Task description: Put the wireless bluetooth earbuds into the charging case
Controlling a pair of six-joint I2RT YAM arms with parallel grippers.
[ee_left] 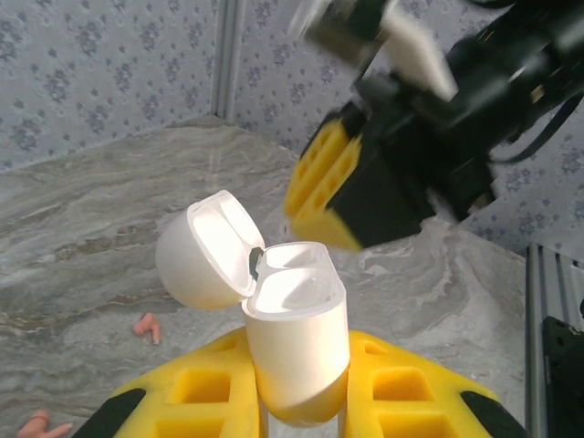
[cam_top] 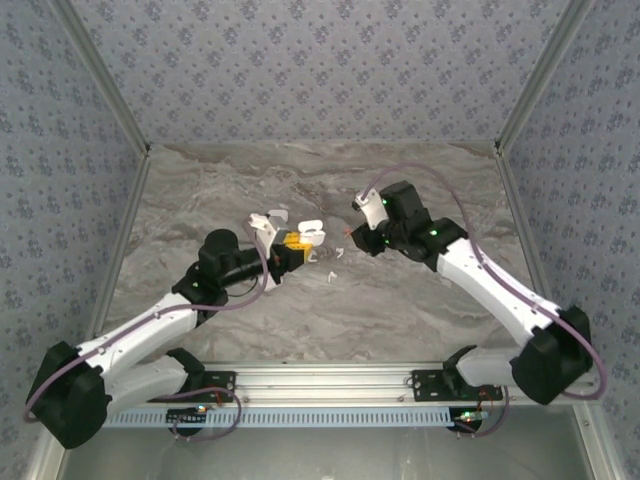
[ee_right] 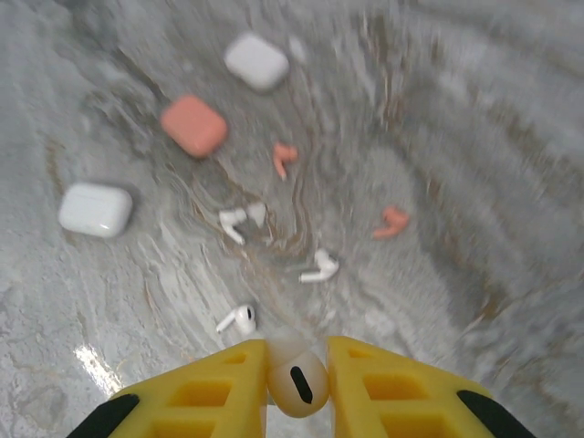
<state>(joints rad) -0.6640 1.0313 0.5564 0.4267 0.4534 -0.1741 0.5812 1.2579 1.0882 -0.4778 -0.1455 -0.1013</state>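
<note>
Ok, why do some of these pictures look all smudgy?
Left wrist view: the right arm is streaked with motion blur, while the charging case is crisp, washed-out white inside its lid. Right wrist view: the table and loose earbuds smear softly; the white earbud between the fingers is sharper. Top external view: evenly lit and sharp.

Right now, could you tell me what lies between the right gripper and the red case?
Two white earbuds lie between the right gripper and the red case, in the right wrist view.
</note>
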